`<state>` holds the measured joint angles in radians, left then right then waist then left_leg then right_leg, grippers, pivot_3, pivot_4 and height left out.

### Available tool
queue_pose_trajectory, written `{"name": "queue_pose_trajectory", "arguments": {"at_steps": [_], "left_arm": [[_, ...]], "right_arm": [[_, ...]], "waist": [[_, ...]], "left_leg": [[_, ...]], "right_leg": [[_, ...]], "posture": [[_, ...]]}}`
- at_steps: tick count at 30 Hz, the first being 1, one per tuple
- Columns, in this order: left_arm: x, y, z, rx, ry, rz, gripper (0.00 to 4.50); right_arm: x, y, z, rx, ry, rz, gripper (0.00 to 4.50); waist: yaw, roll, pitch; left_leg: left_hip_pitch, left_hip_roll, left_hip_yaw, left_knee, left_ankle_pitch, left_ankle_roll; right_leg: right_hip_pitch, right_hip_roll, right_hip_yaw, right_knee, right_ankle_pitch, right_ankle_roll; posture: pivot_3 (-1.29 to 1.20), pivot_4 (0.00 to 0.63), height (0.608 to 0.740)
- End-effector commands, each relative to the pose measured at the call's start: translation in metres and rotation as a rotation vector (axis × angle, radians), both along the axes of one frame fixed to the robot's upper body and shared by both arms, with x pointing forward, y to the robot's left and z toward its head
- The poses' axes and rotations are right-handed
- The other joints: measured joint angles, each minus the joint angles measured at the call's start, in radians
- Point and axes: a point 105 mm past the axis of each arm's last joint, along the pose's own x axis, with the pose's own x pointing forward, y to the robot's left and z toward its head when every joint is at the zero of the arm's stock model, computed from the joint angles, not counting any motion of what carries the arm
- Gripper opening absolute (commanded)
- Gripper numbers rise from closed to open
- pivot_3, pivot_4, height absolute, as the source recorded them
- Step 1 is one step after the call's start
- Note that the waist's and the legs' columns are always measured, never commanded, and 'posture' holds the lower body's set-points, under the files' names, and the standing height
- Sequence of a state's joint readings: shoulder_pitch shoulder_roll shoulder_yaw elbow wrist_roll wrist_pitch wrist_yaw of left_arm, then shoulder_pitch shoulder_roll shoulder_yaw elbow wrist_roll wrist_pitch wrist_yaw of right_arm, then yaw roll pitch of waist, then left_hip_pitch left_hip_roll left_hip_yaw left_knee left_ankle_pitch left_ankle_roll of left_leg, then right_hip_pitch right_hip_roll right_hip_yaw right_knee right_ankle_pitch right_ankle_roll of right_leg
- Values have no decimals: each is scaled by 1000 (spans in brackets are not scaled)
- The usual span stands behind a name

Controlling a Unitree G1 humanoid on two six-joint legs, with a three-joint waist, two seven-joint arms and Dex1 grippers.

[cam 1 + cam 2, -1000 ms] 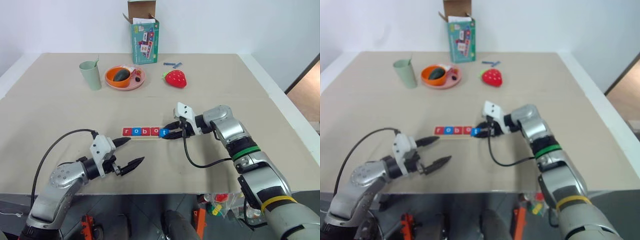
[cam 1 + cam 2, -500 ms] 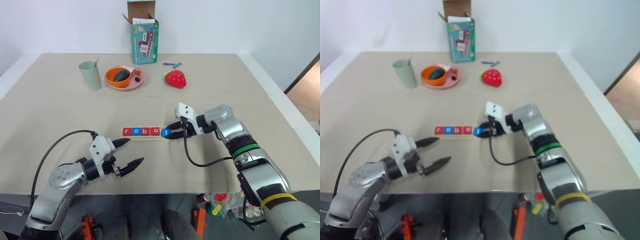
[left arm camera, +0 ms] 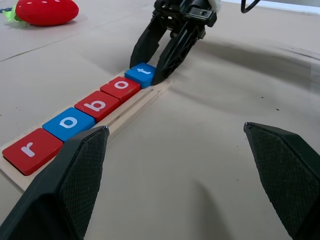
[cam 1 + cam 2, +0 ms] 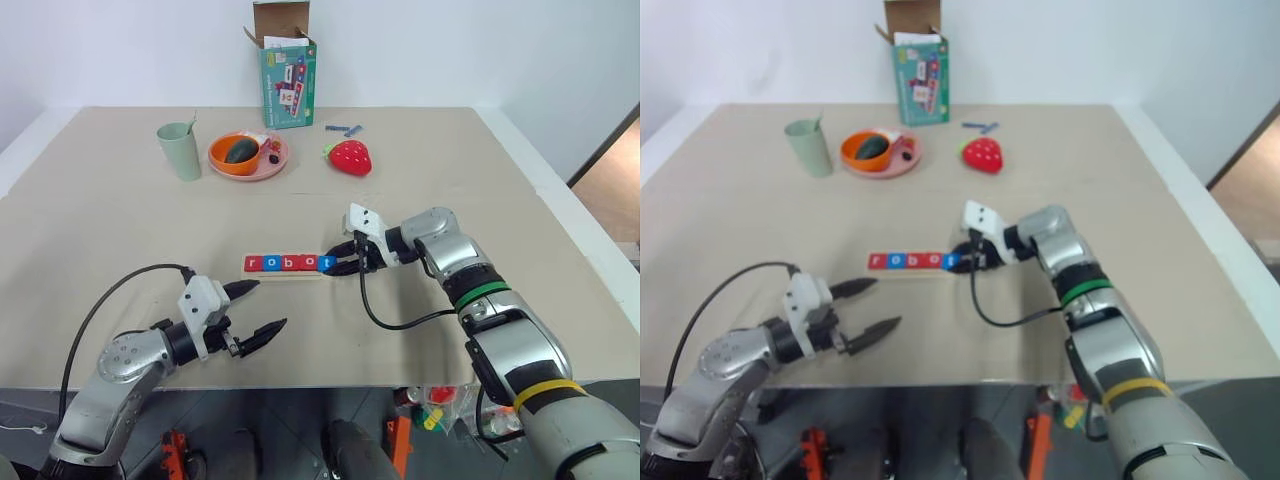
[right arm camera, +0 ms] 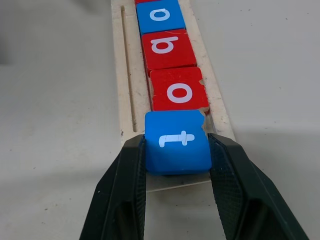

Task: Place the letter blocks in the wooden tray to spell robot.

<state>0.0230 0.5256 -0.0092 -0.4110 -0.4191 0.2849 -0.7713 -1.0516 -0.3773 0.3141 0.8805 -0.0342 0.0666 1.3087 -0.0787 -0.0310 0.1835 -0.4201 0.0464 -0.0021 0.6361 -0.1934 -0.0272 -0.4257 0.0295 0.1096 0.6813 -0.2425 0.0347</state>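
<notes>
Right hand clamps the blue t block at the end of the wooden tray, in line with the other letter blocks seated there. Left hand is spread wide, holding nothing, above the table.

Toward the upper middle of the head view: a teal box, flap open. Below and left of it, a pale green cup beside an orange-pink plate bearing an orange bowl. Right of these, a red toy strawberry, with thin blue sticks just above.
</notes>
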Motion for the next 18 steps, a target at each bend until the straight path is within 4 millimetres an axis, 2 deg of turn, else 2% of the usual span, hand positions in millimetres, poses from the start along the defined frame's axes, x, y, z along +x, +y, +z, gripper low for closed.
{"name": "queue_pose_trajectory", "arguments": {"at_steps": [1,18], "left_arm": [[-3,-1,11,-2,-51,-7,4500],[-3,-2,11,-2,-48,-1,4500]], "right_arm": [[4,6,15,11,-45,18,1247],[8,8,11,10,-55,5,1247]], "waist": [[0,0,0],[-3,0,0]], "left_leg": [[0,0,0,0,0,0],[1,0,0,0,0,0]], "right_leg": [[0,0,0,0,0,0],[0,1,0,0,1,-1]], "posture": [[0,150,740],[0,150,740]]}}
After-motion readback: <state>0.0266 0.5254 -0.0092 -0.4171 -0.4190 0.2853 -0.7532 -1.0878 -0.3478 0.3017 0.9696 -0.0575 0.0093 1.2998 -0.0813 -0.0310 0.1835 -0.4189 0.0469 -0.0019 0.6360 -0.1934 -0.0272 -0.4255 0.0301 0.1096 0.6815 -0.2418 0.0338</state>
